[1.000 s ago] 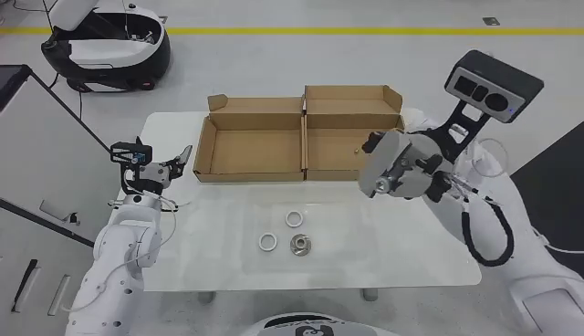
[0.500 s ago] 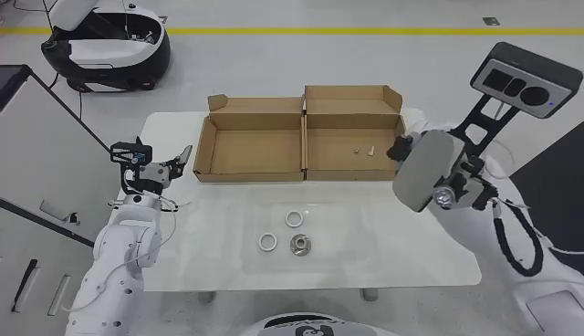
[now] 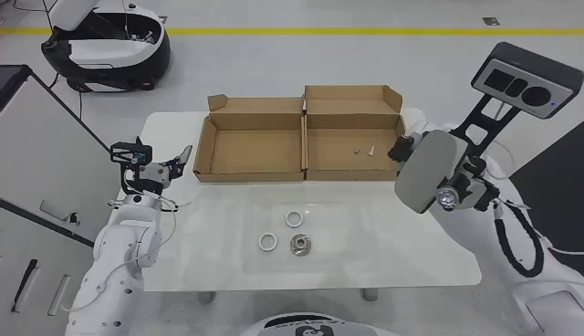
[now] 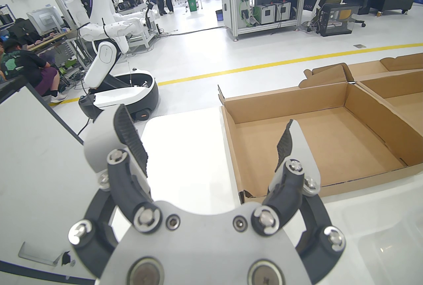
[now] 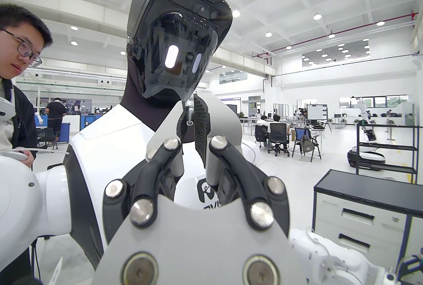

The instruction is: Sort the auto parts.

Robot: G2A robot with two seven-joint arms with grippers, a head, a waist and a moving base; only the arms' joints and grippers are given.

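Two white rings (image 3: 294,218) (image 3: 268,242) and a metal flanged nut (image 3: 299,244) lie on the white table (image 3: 219,245), in front of two open cardboard boxes. The left box (image 3: 246,150) (image 4: 330,141) holds nothing. Two small bolts (image 3: 354,152) (image 3: 371,150) lie in the right box (image 3: 328,144) (image 4: 396,91). My left gripper (image 3: 173,162) (image 4: 205,121) stands open near the table's left edge, beside the left box. Raised at the right box's right end, my right gripper (image 3: 400,148) (image 5: 190,114) is turned up toward the robot's head. It is shut on what looks like a small bolt (image 5: 189,116).
A wheeled robot base (image 3: 105,48) stands on the floor behind the table's left corner. A grey panel (image 3: 46,144) slants along the table's left side. Bare table surface lies to either side of the rings and nut.
My right arm has swung right, away from above the right box, uncovering one of the two small bolts inside. The left arm has kept still.
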